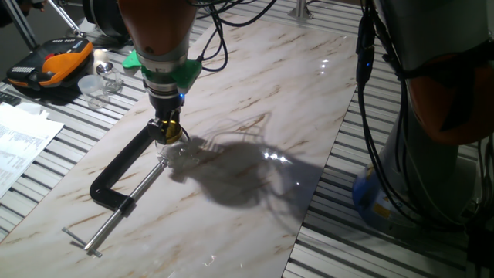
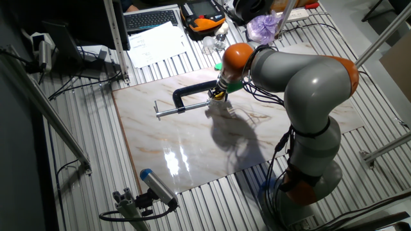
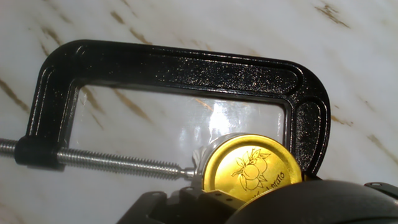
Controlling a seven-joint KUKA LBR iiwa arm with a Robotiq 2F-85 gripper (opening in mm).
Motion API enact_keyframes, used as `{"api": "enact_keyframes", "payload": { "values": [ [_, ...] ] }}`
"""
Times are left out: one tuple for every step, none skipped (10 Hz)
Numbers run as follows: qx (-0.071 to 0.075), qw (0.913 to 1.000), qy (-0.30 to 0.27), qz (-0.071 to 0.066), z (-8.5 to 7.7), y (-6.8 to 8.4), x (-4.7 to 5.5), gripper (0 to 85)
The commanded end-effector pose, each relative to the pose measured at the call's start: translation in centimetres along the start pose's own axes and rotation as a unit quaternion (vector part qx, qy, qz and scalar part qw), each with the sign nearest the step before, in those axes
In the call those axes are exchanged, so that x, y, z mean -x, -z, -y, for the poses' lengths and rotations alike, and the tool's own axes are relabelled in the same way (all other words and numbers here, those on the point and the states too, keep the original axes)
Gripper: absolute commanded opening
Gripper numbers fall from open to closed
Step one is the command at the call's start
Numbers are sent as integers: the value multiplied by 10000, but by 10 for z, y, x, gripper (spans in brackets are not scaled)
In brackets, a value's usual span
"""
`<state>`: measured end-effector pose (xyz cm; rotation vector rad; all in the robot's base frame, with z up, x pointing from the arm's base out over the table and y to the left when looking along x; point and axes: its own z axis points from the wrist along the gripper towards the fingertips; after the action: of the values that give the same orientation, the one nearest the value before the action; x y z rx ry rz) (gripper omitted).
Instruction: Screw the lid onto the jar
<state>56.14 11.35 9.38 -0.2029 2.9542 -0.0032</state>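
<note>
One fixed view: gripper point(image 1: 167, 131) down at C-clamp point(image 1: 123, 171) mouth on marble table point(image 1: 255, 93).
Other fixed view: same; jaw state unreadable.
Hand view: lid point(image 3: 252, 169) atop jar point(image 3: 208, 158), clamp-held. Likely seating stage; next, twisting.

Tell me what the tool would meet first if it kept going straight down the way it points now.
Most likely the gold lid, directly below the tool. It sits on the jar, which the black C-clamp grips. Contact may already exist; depth is unclear.
</note>
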Motion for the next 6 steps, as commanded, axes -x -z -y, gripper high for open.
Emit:
{"api": "enact_keyframes", "payload": {
  "values": [
    [-12,10000,1,-19,0,0,0,0],
    [-20,10000,1,-36,0,0,0,0],
    [-23,10000,-13,-43,0,-1,1,0],
    [-23,10000,-13,-43,0,-1,1,0],
    [-23,10000,-13,-43,0,-1,0,0],
    [-23,10000,-13,-43,-1,-2,0,0]
  ]
}}
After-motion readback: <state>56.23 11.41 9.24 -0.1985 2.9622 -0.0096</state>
